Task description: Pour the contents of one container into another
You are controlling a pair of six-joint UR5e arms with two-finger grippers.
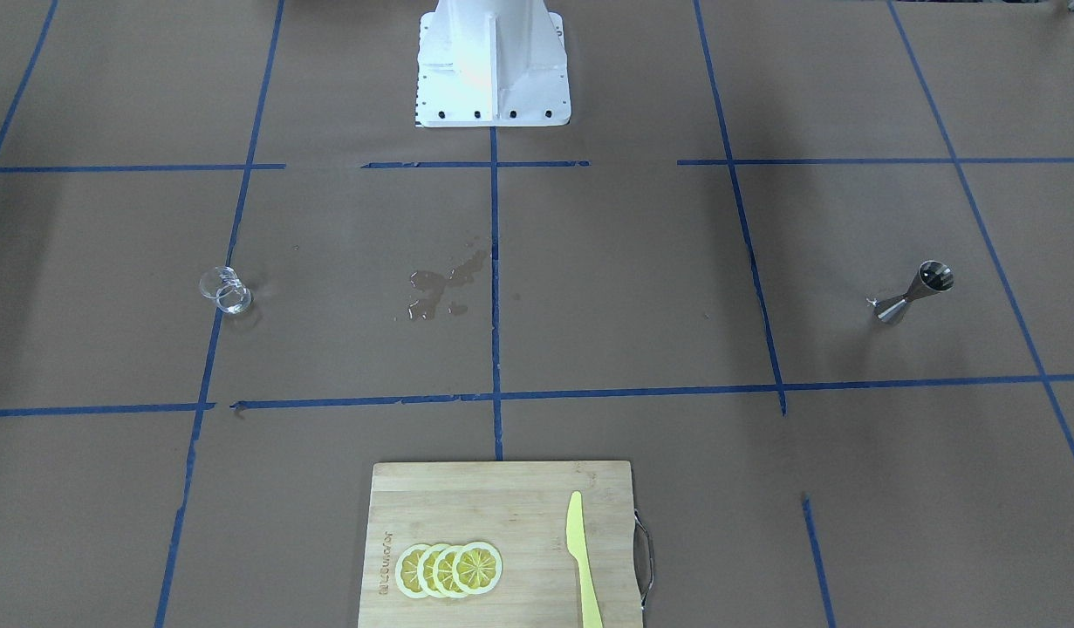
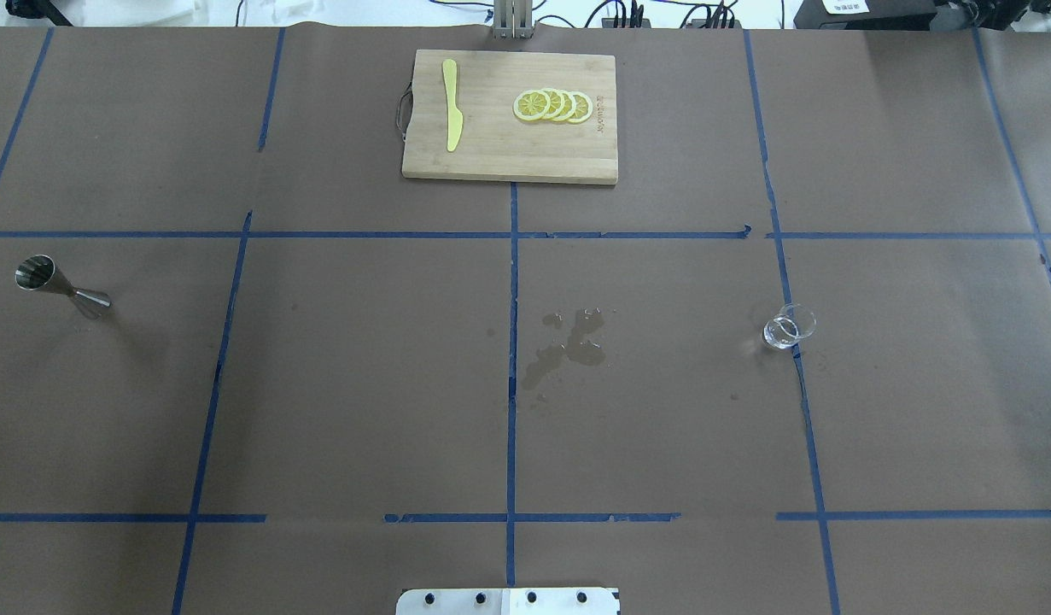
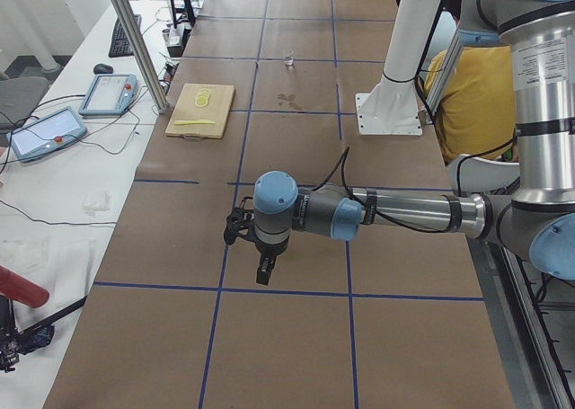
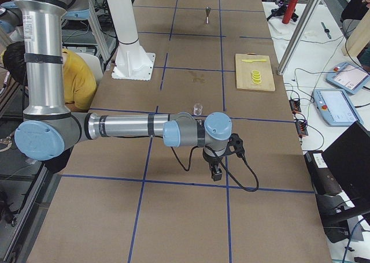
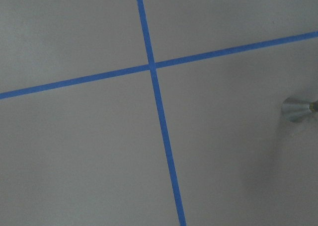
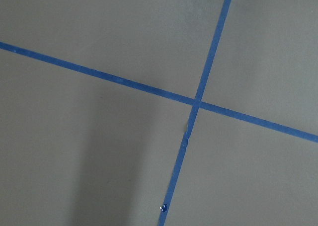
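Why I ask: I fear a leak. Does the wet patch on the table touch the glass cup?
No, the wet patch lies beside the centre tape line, well apart from the glass cup.

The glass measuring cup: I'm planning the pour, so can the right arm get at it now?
Probably yes: the glass measuring cup stands upright, alone on the brown paper, close to the right arm, with nothing around it.

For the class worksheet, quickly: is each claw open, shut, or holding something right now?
Left claw: cannot be told; only a side view shows it.
Right claw: cannot be told; only a side view shows it.
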